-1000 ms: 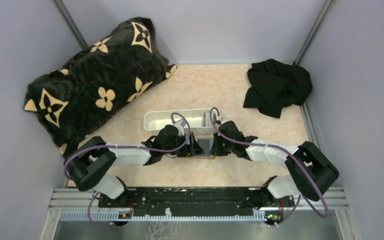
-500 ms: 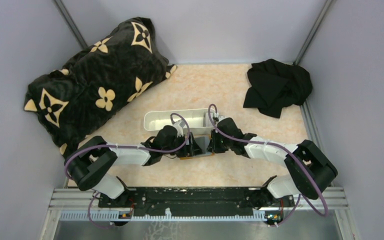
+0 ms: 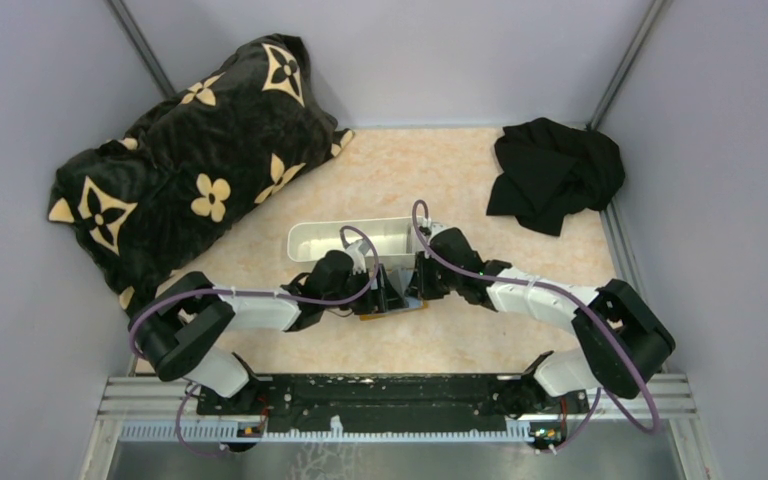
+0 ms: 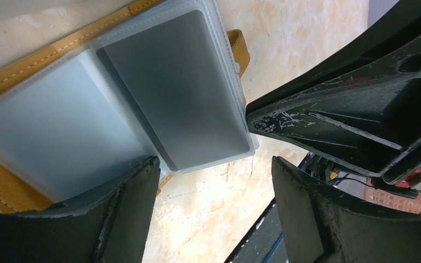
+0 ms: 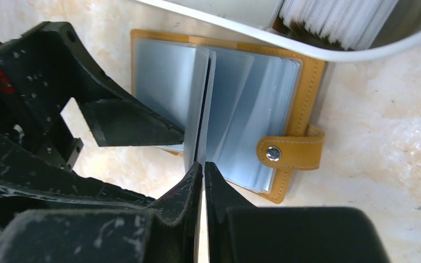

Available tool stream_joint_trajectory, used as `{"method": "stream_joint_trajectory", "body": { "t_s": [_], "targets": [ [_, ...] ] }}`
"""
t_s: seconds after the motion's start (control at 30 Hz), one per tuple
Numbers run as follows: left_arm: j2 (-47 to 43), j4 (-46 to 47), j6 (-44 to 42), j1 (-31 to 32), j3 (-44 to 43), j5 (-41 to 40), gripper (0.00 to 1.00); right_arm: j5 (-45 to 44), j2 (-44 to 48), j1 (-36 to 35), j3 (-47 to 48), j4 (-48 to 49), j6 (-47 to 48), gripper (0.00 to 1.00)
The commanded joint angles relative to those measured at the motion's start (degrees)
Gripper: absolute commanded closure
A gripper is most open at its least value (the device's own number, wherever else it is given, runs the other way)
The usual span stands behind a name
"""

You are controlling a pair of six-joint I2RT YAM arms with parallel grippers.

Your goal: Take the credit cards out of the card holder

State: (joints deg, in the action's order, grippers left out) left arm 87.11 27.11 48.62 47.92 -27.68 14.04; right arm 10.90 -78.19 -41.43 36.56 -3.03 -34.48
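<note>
Right gripper (image 3: 416, 291) and left gripper (image 3: 384, 291) meet tip to tip just on the near side of the white tray (image 3: 305, 240), above the card holder (image 3: 396, 309), of which an orange edge and some blue-grey sleeves show from overhead. A black cloth (image 3: 555, 175) lies well to the right of the tray and beyond it. A black cushion with cream flowers (image 3: 190, 160) lies to the tray's far left.

From the left wrist, the left gripper (image 4: 214, 164) stands with its fingers spread wide over the open card holder (image 4: 33, 60). A grey credit card (image 4: 181, 87) sits inside a clear sleeve there, and the right gripper's black finger (image 4: 362, 126) reaches in beside it.

From the right wrist, the right gripper (image 5: 203, 170) is pressed together, pinching one upright clear leaf at the middle of the card holder (image 5: 301, 104); I cannot tell whether a card is in that leaf. The holder lies open just beside the tray's (image 5: 241, 22) rim, snap tab (image 5: 290, 153) pointing along it. One left gripper finger (image 5: 126, 123) reaches over its left-hand sleeves.
</note>
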Motion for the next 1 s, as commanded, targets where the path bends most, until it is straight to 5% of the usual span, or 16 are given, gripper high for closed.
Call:
{"method": "stream_joint_trajectory", "body": {
  "t_s": [0.0,0.43,0.97],
  "targets": [
    [-0.4,-0.7,-0.4,-0.2,1.0,0.5,0.19,0.4,-0.2,-1.2,2.7,1.6,0.5,0.94],
    [-14.2,-11.5,-3.4,-0.2,-1.5,-3.0,0.19,0.8,-0.8,-1.8,2.2,2.7,0.5,0.94],
    [-15.7,-14.8,-5.2,-0.8,1.2,-8.2,0.19,0.6,-2.0,-3.2,5.4,2.0,0.5,0.94]
  ]
}}
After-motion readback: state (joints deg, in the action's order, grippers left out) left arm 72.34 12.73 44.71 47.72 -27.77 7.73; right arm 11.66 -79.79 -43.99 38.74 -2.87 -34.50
